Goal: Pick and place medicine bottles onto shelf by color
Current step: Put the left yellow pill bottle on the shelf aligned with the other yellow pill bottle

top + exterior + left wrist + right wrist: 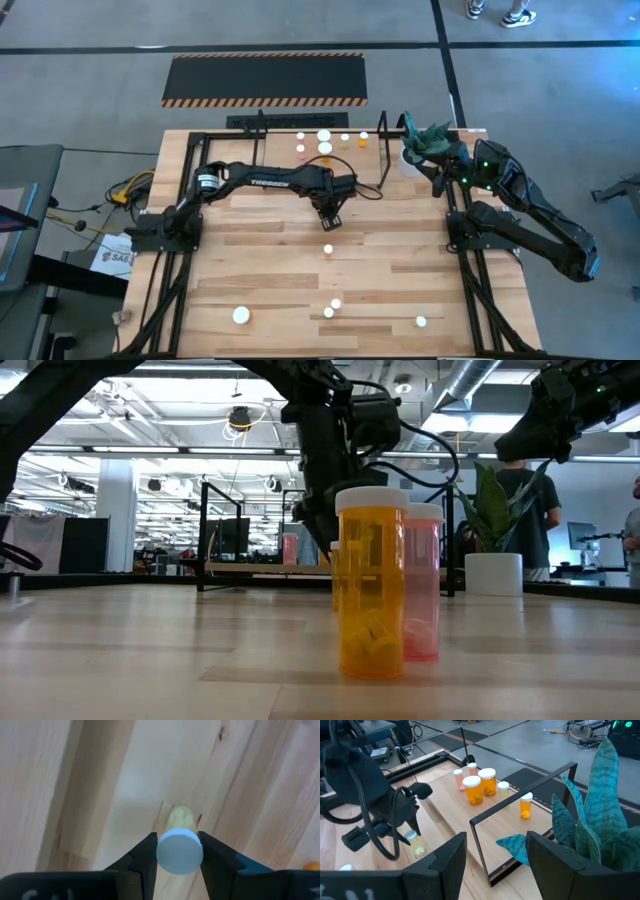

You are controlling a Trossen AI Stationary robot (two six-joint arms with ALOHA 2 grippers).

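Observation:
A pale yellowish medicine bottle (179, 820) with a white cap sits between the fingers of my left gripper (178, 836), which is shut on it over the middle of the table (329, 218), just in front of the shelf (250, 150). The right wrist view shows the same bottle (415, 842) under that gripper. On the shelf's wooden board stand several orange and pinkish bottles (473, 790). My right gripper (496, 840) stands open at the far right beside the plant (428, 140), with nothing between its fingers. My left gripper pinches the bottle's white cap by its rim (161, 851) between its two fingers, one on each side. The fingers come from above, pointing steeply down. The bottle stands upright below them; whether its base touches the table I cannot tell.
Several loose bottles stand on the table: one (328, 250) just nearer than my left gripper, others by the near edge (241, 316) (421, 321). An orange bottle (371, 585) and a pink one (422, 585) fill the low view. The plant's white pot (494, 574) stands by the shelf's right end.

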